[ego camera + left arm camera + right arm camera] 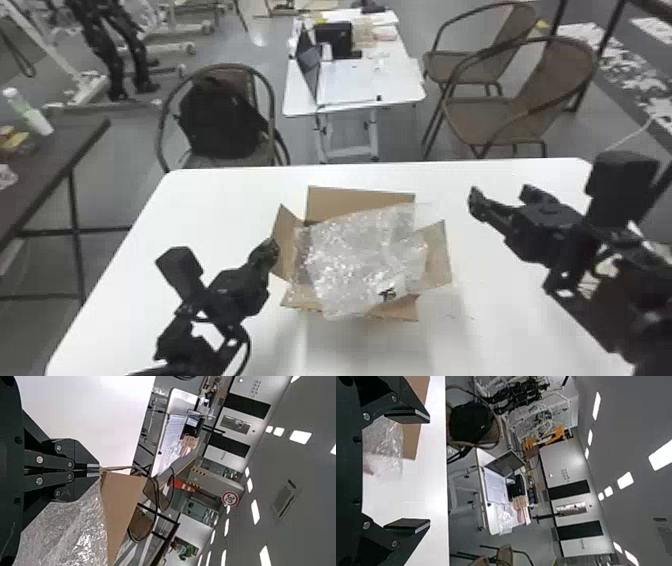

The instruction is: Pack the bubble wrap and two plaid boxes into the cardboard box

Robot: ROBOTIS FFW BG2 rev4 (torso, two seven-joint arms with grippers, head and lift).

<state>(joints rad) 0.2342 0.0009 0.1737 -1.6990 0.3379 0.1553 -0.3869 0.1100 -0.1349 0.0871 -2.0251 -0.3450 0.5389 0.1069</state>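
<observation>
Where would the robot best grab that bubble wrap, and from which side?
Probably by the edge of the bubble wrap beside the right flap, the open right end effector coming from the right and above. The sheet lies rumpled across the cardboard box, its edge loose there, so it should pinch easily.

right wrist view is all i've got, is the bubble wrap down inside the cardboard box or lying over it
Observer: At least partly over it. In the head view the bubble wrap spreads across the opening of the cardboard box and drapes over the near flap.
Operator: ok and the left gripper, whats it doing
Observer: The left gripper is shut on the edge of the left flap.
Operator: how's my right gripper placed, anywhere near the right flap
Observer: The right gripper hangs off to the right of the right flap, apart from it.
</observation>
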